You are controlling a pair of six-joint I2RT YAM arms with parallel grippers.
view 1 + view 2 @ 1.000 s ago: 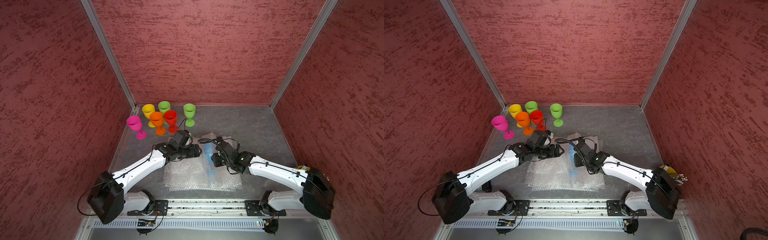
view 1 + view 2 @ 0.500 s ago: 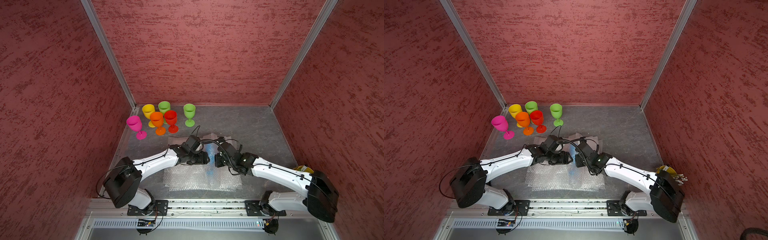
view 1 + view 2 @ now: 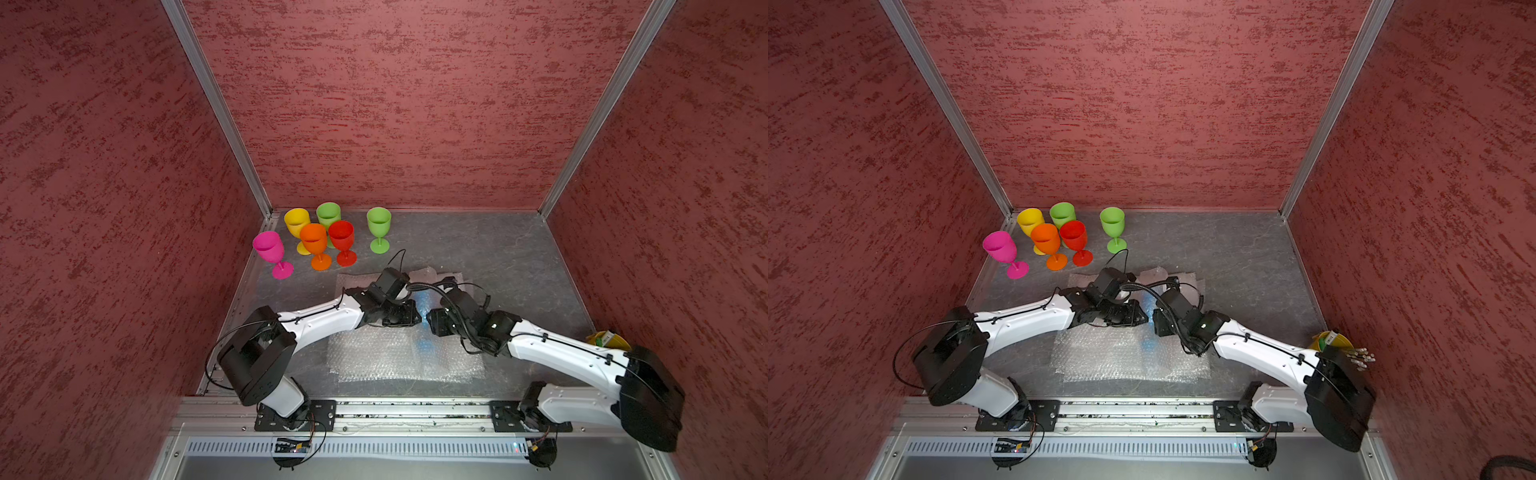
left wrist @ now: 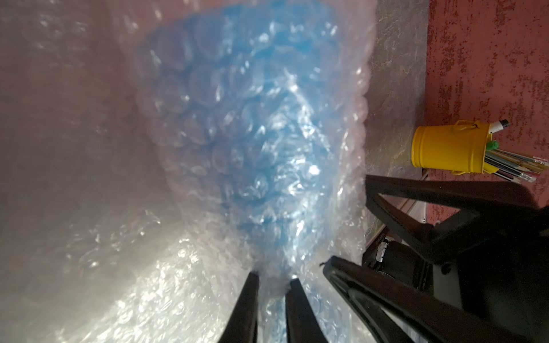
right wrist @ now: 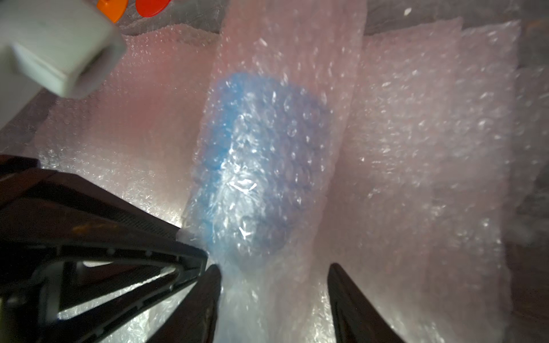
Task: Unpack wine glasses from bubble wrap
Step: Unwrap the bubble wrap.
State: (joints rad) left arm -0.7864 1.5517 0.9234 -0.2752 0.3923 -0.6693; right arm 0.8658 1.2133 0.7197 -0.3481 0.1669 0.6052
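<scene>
Bubble wrap [image 5: 267, 59], rolled into a cloudy tube, lies between the two hands. The blue goblet [image 4: 237, 118] shows through it as a soft blur, its bowl just ahead of both sets of fingertips. The left hand [image 4: 271, 297] has its two dark fingers [image 4: 248, 306] nearly together, nipping the wrap where the roll narrows, probably at the stem. The right hand [image 5: 271, 291] stands open with a finger on either side of the roll, and I can see nothing gripped in it. I'd judge the wrap light, limp and a little slippery, likelier to stretch or slide than to peel, so a loose edge is the place to pinch. The goblet inside looks like stiff, light plastic, apt to roll once freed and best taken by the stem. Under the hands, flat sheets [image 3: 374, 361] of dimpled film cover the grey bench [image 3: 498, 257]. Well beyond the left hand, six bare goblets [image 3: 313, 239] stand upright, matte and bright. A yellow bucket [image 4: 445, 147] of pencils sits far behind the right hand.
</scene>
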